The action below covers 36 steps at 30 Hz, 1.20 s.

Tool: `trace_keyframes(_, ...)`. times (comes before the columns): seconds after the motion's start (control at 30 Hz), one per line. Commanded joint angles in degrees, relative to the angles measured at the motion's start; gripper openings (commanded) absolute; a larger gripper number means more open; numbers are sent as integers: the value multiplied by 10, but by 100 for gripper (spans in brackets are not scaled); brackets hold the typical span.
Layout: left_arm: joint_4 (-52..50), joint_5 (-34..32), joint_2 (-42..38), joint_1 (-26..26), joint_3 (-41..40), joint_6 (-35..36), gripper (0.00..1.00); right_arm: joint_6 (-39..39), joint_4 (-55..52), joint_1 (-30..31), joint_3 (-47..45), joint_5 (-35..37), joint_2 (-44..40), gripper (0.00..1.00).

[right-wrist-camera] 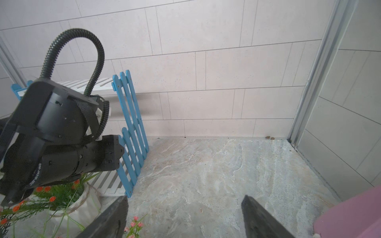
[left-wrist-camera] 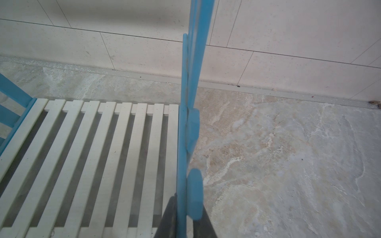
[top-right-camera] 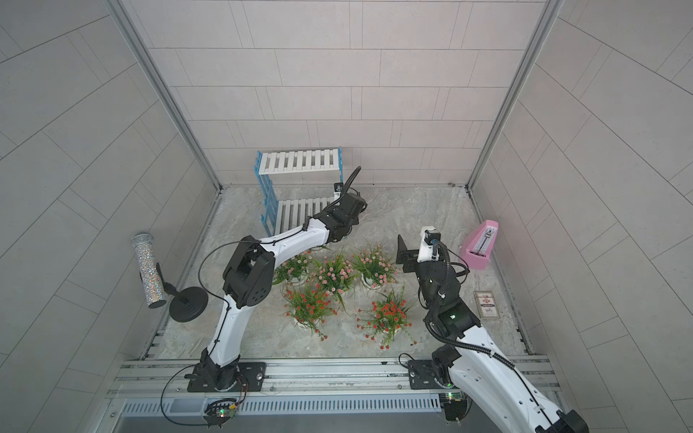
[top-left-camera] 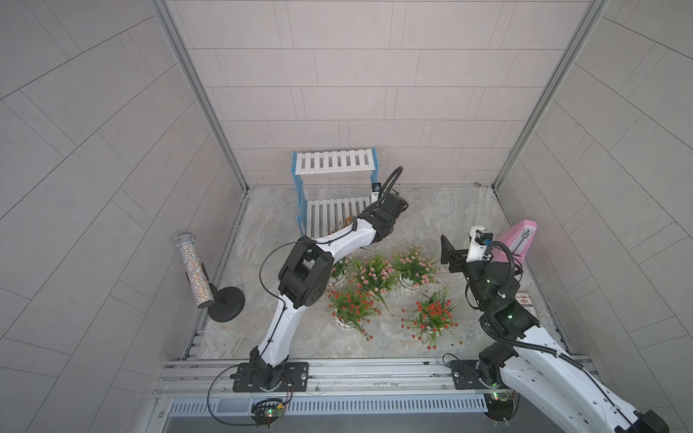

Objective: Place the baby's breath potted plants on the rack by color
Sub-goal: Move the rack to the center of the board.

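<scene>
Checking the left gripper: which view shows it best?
Left wrist view: the left gripper pinches the rack's blue side panel. Top views hide its jaws behind the wrist; right wrist view shows only its body there.

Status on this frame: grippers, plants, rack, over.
Left gripper shut on rack side panel. Right gripper open, empty. Potted plants on table, none seen on shelves. Left arm over lower shelf front.

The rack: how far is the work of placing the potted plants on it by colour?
Done: nothing; both shelves of the rack look bare. In hand: the left gripper is shut on the rack's blue side panel; the right gripper is open and empty. Left: the pink plants and red plants all stand off the shelves.
</scene>
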Motion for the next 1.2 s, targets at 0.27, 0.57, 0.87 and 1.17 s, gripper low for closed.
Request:
trace_keyframes(0.27,56,54,9,-30,21,-8,76,12,-48,0,-11,59,-57,93)
trace_keyframes(0.57,47,240,-139,34,-18,168,94,17,-59,0,3,37,-40,99)
trace_keyframes(0.87,-27,331,-389,164,-211,168,94,18,-109,0,82,-145,78,98)
trace_keyframes(1.17,-189,349,-540,312,-374,114,94,15,-166,11,176,-293,174,98)
